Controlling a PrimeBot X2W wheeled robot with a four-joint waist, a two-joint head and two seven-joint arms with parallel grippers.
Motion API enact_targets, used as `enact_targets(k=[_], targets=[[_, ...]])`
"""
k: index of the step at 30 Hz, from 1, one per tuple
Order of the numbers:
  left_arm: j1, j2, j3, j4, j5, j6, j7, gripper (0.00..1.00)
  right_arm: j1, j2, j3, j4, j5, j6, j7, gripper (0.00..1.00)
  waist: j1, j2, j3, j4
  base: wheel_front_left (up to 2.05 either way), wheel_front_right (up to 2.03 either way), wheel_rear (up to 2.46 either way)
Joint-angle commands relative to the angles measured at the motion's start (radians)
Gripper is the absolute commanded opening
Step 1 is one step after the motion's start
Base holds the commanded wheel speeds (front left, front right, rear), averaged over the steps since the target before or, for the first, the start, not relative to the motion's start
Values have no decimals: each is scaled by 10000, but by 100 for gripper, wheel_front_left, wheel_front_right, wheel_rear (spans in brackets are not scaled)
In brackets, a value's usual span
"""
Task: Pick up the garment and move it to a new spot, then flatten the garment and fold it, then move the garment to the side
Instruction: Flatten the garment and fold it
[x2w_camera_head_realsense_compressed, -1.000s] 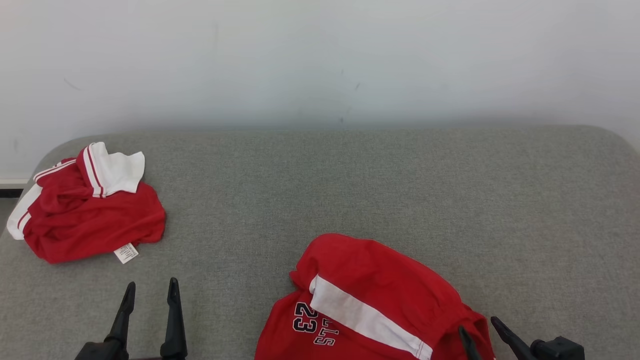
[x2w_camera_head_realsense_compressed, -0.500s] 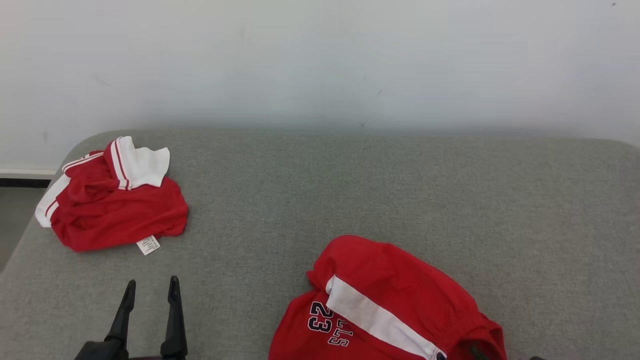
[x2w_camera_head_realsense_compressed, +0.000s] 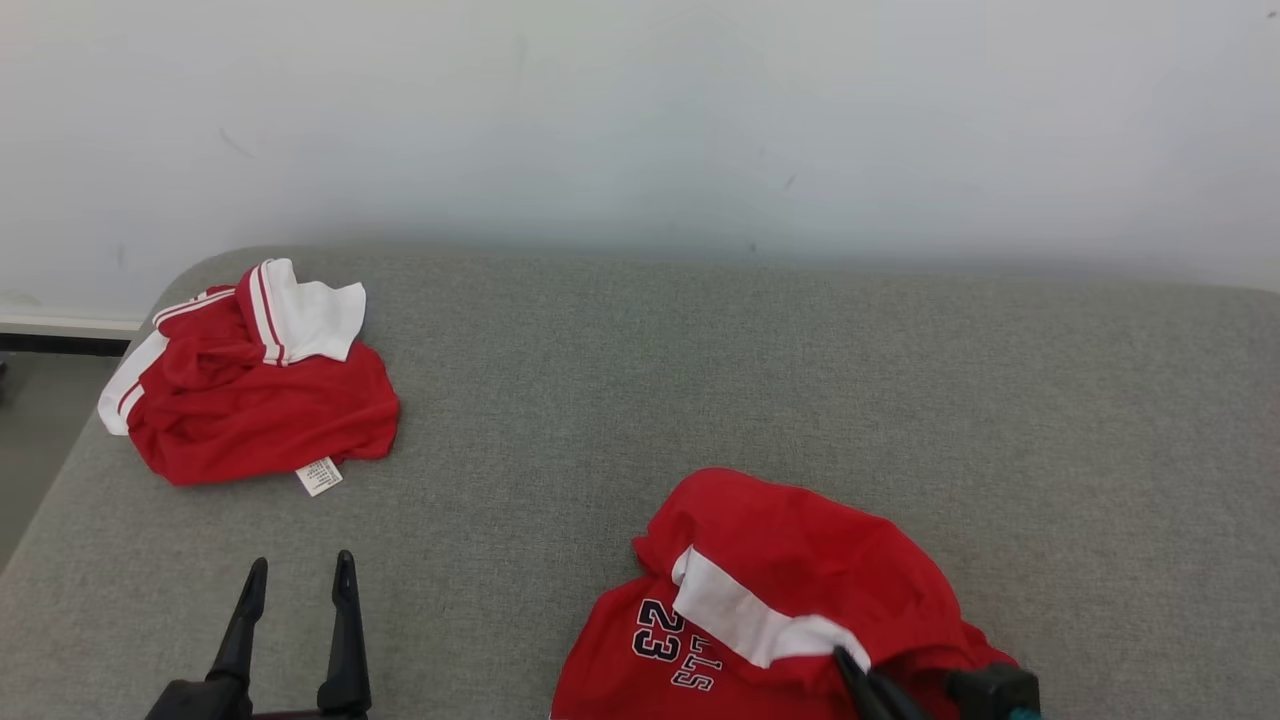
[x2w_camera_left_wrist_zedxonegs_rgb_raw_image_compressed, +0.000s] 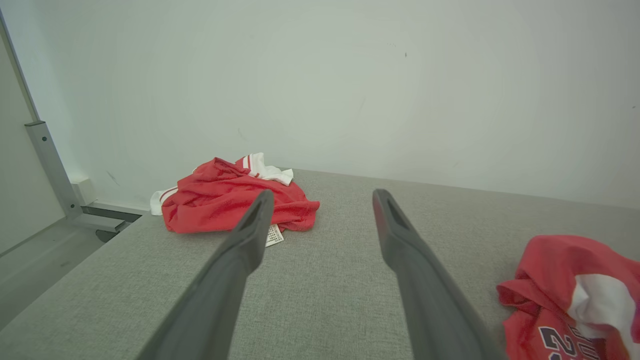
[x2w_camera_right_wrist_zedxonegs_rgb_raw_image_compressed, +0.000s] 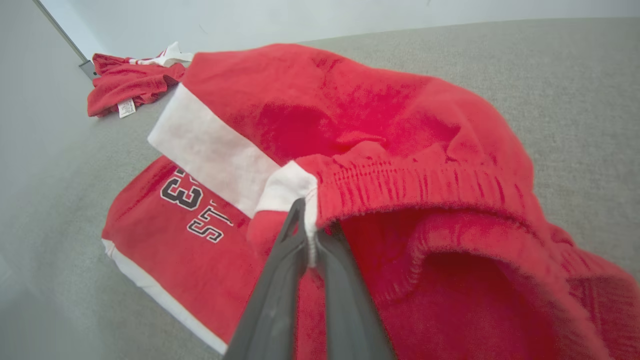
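Observation:
The garment (x2w_camera_head_realsense_compressed: 800, 560) is a pair of red shorts with a white side stripe and a dark "23" print, lying crumpled at the near right of the grey padded surface. In the right wrist view my right gripper (x2w_camera_right_wrist_zedxonegs_rgb_raw_image_compressed: 307, 215) is shut on the elastic waistband of the garment (x2w_camera_right_wrist_zedxonegs_rgb_raw_image_compressed: 380, 125), where the white stripe meets the red. From the head view, the right gripper (x2w_camera_head_realsense_compressed: 848, 662) sits at the garment's near edge. My left gripper (x2w_camera_head_realsense_compressed: 300, 572) is open and holds nothing, over bare surface at the near left. The left wrist view shows the left gripper (x2w_camera_left_wrist_zedxonegs_rgb_raw_image_compressed: 324, 196) and the garment (x2w_camera_left_wrist_zedxonegs_rgb_raw_image_compressed: 565, 280) at its right.
A second red and white garment (x2w_camera_head_realsense_compressed: 260, 400) with a white label lies bunched at the far left, close to the rounded left edge of the surface (x2w_camera_head_realsense_compressed: 60, 490). A pale wall (x2w_camera_head_realsense_compressed: 640, 120) stands behind. Bare grey surface (x2w_camera_head_realsense_compressed: 700, 380) lies between the two garments.
The camera has turned, shifting the whole picture rightward. My right gripper has moved in to the garment's waistband and shut on it, bunching the white stripe. The left gripper stays open.

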Motion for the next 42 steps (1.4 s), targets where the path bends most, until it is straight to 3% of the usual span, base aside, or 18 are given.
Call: enact_targets(k=[1, 6, 15, 22, 28, 29, 30, 31, 36, 42], targets=[[-14, -8, 19, -27, 71, -7, -34, 100, -125, -20, 28, -22, 141, -18, -145, 0, 0, 0, 11, 10, 0, 0, 0], [97, -10, 137, -66, -12, 32, -34, 100, -1120, -373, 115, -424, 703, -18, -575, 0, 0, 0, 117, -109, 0, 0, 0], [-330, -9, -246, -106, -207, 158, -34, 100, -3367, -1116, 43, -110, 1412, -18, -268, 0, 0, 0, 608, -18, 0, 0, 0], [-641, -7, -479, 0, -387, 203, -34, 100, -5198, -1067, -177, 1533, 1900, -18, -8, 0, 0, 0, 1021, 318, 0, 0, 0], [-826, -9, -583, 83, -520, 239, -34, 100, -6437, -823, -512, 3842, 1754, -18, -115, 0, 0, 0, 1284, 549, 0, 0, 0], [-843, -9, -597, 87, -535, 245, -34, 100, -6592, -764, -507, 4237, 1719, -18, -62, 35, 0, 0, 1313, 563, 0, 0, 0], [-856, -9, -611, 94, -552, 243, -34, 100, -6753, -722, -513, 4596, 1700, -18, -52, 86, 0, 0, 1335, 572, 0, 0, 0], [-869, -9, -630, 99, -562, 263, -34, 100, -6891, -675, -497, 4927, 1681, -18, -27, 100, 0, 0, 1347, 577, 0, 0, 0], [-812, -9, -620, 145, -537, 334, -34, 100, -7051, -485, -160, 5710, 1721, -18, -322, 100, 0, 0, 1211, 433, 0, 0, 0], [-559, -10, -521, 162, -412, 331, -34, 100, -6515, -515, 432, 5447, 2034, -18, -728, 100, 0, 0, 796, 29, 0, 0, 0]])
